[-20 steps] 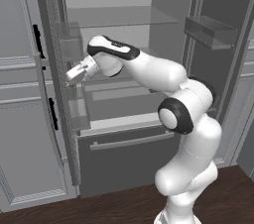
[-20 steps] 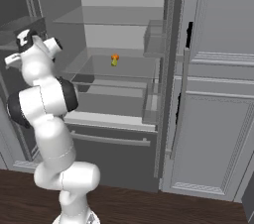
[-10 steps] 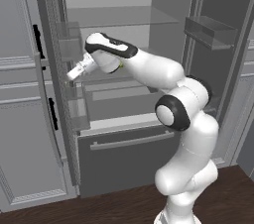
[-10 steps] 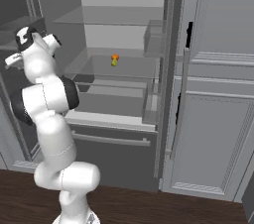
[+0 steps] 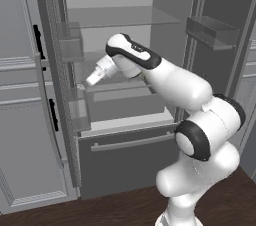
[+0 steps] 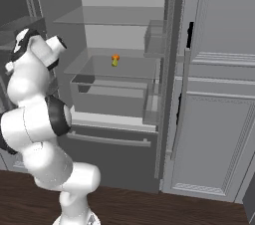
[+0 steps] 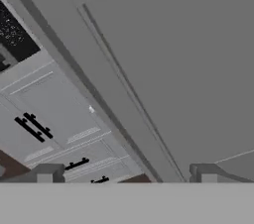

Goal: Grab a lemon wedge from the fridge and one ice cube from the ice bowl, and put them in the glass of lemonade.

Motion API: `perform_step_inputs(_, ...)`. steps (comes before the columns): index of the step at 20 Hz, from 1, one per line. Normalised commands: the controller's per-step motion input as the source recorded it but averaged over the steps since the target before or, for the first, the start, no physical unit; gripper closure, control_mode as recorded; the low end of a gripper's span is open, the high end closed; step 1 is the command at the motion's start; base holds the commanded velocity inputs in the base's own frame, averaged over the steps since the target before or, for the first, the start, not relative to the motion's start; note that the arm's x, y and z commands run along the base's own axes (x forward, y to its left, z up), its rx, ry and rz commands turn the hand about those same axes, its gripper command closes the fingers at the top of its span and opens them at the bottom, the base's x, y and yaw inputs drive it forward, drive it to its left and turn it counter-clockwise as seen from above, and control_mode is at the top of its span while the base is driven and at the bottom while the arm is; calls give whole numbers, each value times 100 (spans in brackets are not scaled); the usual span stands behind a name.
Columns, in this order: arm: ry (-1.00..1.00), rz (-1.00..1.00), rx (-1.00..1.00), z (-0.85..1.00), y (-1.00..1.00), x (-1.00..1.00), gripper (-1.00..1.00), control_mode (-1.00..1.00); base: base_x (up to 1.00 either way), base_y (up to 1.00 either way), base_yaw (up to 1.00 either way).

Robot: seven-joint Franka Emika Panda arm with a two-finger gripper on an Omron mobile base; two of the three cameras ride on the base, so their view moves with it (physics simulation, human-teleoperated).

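The fridge stands with both upper doors open, its lower drawer shut. On the middle glass shelf the lemon wedge lies, small and yellow-green, beside a small orange item. My gripper hangs at the left edge of the fridge opening, level with that shelf, beside the left door's bins and pointing down-left. It is open and holds nothing. In the hand view the gripper shows its fingertips far apart, facing a slanted grey door panel. The ice bowl and the glass of lemonade are out of view.
Clear bins hang on the left door and another bin on the right door. A clear crisper drawer sits under the lemon's shelf. Paneled grey cabinets flank the fridge. Dark wood floor lies below.
My gripper has shifted a little to the right and down, nearer the fridge opening. The lemon wedge has not moved.
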Motion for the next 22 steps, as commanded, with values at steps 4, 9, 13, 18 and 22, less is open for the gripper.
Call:
perform_step_inputs(4,-10,-24,1,22,-66,-86,-100,-100,0,0,0)
perform_step_inputs(9,-2,-35,0,46,-64,-67,-100,-100,0,0,0)
perform_step_inputs(13,0,-42,-5,69,-71,-54,-100,-100,0,0,0)
perform_step_inputs(18,11,-50,-14,46,-78,-28,-100,-100,0,0,0)
perform_step_inputs(22,23,-58,-24,44,-63,0,-100,-100,0,0,0)
